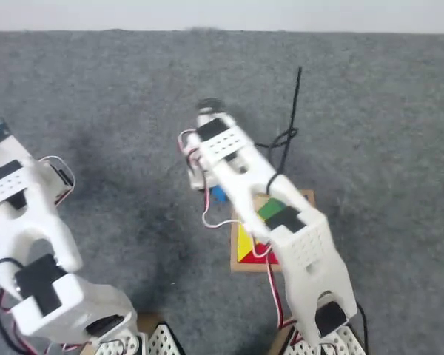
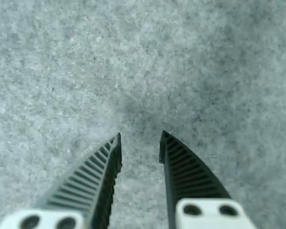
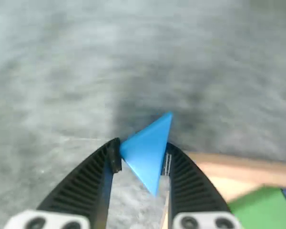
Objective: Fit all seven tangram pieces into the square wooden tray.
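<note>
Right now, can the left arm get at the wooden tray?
Probably not: the right arm stretches over the tray, the right pincer gripping the blue triangle near the rim, and the left pincer sits open over carpet well aside.

Grey carpet (image 1: 118,89), pale wall (image 1: 222,13) behind

No readable text on this table.
Checking it over: the white shell of the left arm (image 1: 29,222), the right arm (image 1: 311,248) at centre, the wooden tray (image 1: 308,197) at lower centre, the blue triangle (image 3: 148,148), all plain, with no letters, numbers or signs legible.
</note>
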You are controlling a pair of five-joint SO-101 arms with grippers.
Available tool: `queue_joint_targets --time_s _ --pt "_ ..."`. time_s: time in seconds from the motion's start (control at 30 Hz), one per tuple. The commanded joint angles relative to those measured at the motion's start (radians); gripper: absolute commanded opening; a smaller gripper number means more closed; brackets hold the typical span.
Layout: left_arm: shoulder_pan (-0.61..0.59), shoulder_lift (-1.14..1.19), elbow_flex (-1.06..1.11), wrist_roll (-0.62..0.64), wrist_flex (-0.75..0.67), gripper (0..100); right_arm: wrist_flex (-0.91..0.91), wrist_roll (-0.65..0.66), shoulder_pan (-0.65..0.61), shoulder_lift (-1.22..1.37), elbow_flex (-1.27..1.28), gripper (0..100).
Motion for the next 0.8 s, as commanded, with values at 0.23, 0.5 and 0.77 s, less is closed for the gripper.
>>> queue_joint_targets --time_s 0.23,0.5,0.77 --pt "0.009 -0.003 -0.039 0.009 0.002 14 0.111 -0.141 0.113 -0.214 -0.003 1.3" --pt "0.026 -0.003 -0.036 0.011 0.000 14 -0.007 -0.163 0.197 -0.415 0.239 1.4" --pt "0.026 -0.003 -0.036 0.012 -0.008 14 -0.163 -0.262 0.265 -0.564 0.509 1.7"
